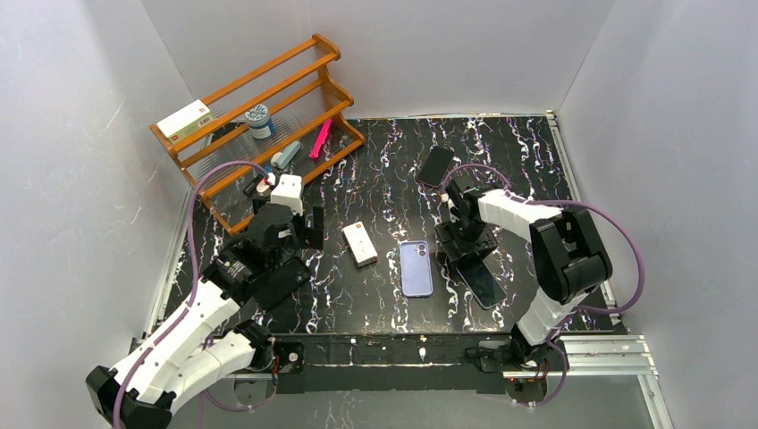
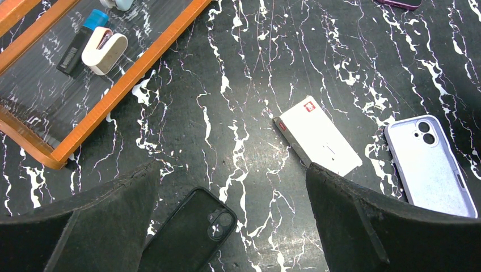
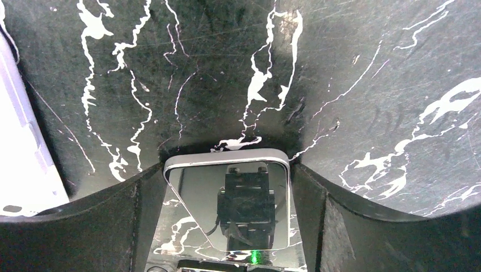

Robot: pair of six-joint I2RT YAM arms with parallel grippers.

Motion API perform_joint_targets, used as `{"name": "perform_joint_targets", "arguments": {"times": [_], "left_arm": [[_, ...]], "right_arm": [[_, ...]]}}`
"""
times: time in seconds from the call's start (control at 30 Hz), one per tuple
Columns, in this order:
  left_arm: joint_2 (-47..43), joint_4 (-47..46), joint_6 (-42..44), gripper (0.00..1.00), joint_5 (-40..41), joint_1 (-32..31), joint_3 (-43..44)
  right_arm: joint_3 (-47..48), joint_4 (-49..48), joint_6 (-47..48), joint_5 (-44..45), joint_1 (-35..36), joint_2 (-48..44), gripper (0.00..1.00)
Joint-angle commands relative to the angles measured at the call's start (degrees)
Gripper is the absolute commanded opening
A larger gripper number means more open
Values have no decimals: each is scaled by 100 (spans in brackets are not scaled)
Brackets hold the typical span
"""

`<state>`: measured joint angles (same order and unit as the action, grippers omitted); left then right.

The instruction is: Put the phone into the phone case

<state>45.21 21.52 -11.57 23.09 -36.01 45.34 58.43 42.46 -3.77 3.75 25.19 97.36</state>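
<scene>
1. At the left, the left jaws hang spread wide and hold nothing. They are above a black case (image 2: 193, 235) that lies flat on the worktop (image 1: 384, 179).
2. Near the middle a white box (image 1: 360, 243) lies just left of a lilac case (image 1: 416, 268). The case's long axis runs near to far, with the camera cut-out at the far end. It appears to lie open side up.
3. To the right, the right jaws are open around one short end of the phone (image 1: 483, 284), with a finger beside each long edge. The step in hand looks like reaching to grasp the phone.
4. The phone is screen-up. Its long axis runs diagonally, from the far-left end between the open jaws to the free near-right end. The next move probably calls for turning it parallel with the chosen case and matching the camera ends. That case already has its open side up.
</scene>
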Motion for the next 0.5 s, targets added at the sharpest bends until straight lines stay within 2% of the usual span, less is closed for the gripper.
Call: {"name": "perform_joint_targets", "arguments": {"times": [0.0, 0.27, 0.47], "left_arm": [[-111, 37, -38, 98, 106, 24, -56], [-142, 61, -42, 98, 234, 24, -69], [-83, 74, -29, 98, 278, 24, -52]], "right_arm": [[214, 24, 197, -235, -49, 281, 85], [862, -431, -204, -340, -58, 382, 81], [1411, -886, -522, -591, -293, 857, 75]]}}
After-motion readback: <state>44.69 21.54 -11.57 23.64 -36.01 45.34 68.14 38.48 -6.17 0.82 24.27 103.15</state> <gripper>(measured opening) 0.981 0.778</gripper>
